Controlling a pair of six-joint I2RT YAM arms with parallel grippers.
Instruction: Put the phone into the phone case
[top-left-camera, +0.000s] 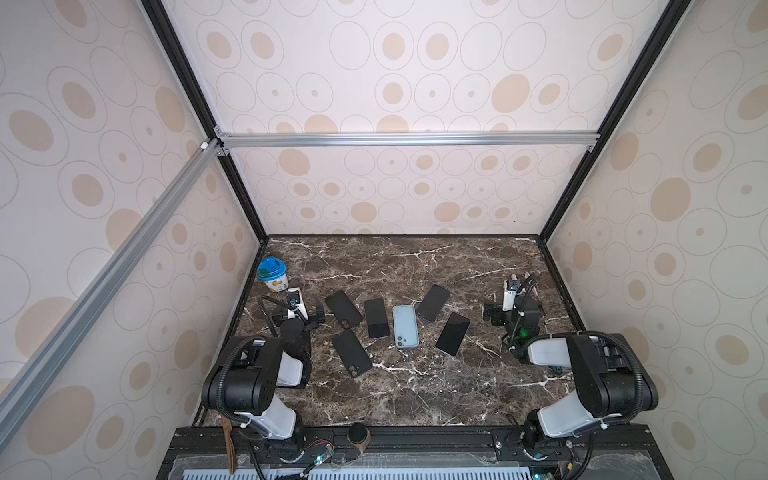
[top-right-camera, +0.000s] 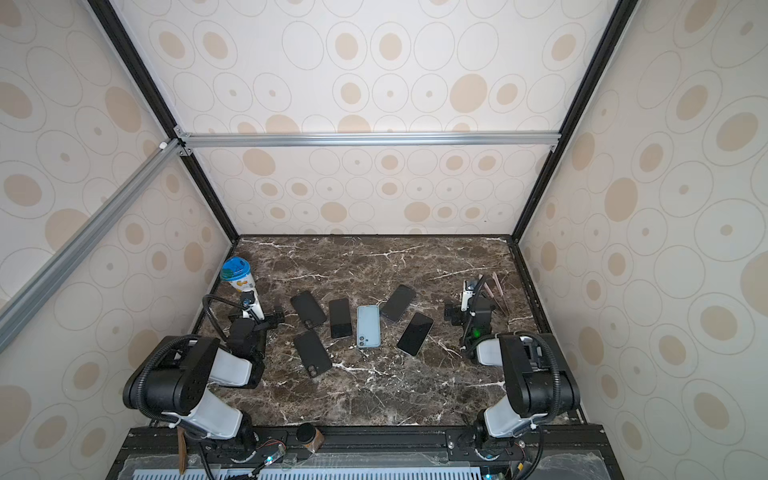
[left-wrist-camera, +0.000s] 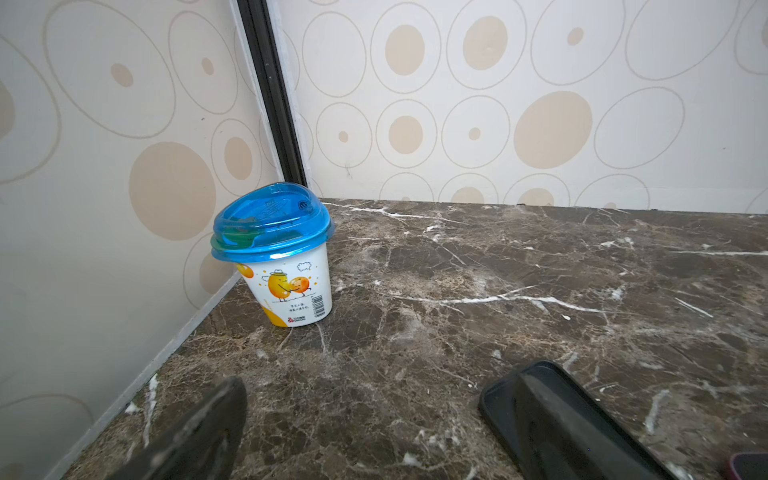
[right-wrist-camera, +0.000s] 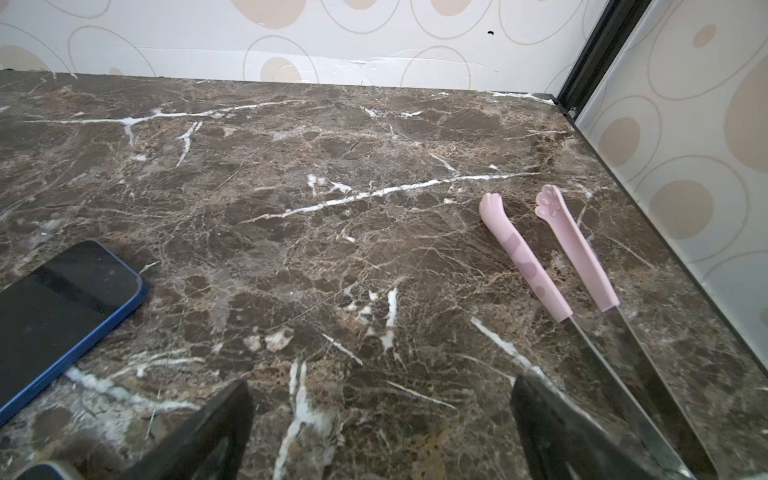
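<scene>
My left claw (left-wrist-camera: 384, 380) and right claw (right-wrist-camera: 382, 384) hang spread and empty; I should pinch the phone (top-left-camera: 377, 318), flat mid surface (top-left-camera: 415, 395), by its long edges, then square it over the case (top-left-camera: 343, 308) just beside it.

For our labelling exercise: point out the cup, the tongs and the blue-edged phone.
cup (left-wrist-camera: 291, 286): left wrist view, white side.
tongs (right-wrist-camera: 523, 257): right wrist view, pink tip.
blue-edged phone (right-wrist-camera: 62, 307): right wrist view, dark screen.
</scene>
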